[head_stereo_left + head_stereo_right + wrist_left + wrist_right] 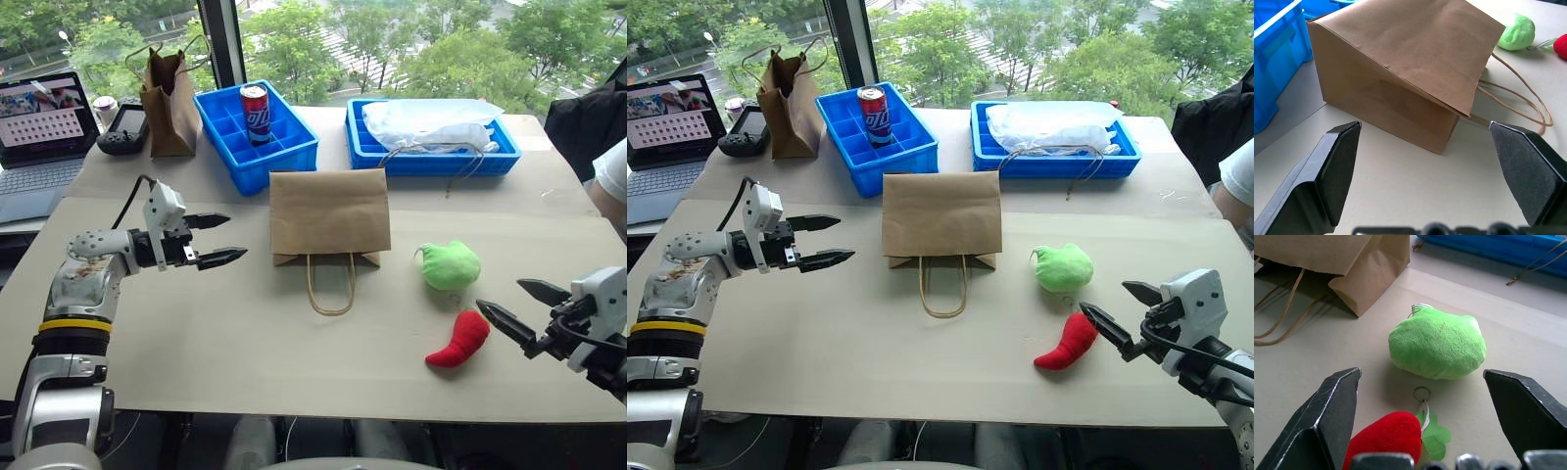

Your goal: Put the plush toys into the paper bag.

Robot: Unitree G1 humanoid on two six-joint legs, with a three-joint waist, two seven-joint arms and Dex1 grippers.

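From the head camera, the paper bag [330, 217] lies flat at the middle of the table [245, 333], its twine handles looped toward the robot. The green plush toy [450, 264] sits to the bag's right, with the red chili plush toy [459, 340] just in front of it. The left gripper [216, 240] hovers left of the bag, jaws spread and empty. The right gripper [521, 308] reaches in from the right beside the chili, jaws also apart and holding nothing. Behind the bag stand a blue divided crate [257, 134] containing a soda can [255, 113], a second blue tray [431, 140] with a white plastic bag [431, 123], a narrower paper bag [169, 104] and a laptop [41, 137].

The left wrist camera looks between parted black fingers [1327, 176] at the bag's side, the green toy beyond it.

The right wrist camera frames the green toy between wide-set fingers [1327, 421], with the chili's stem end and its small ring nearest the lens.
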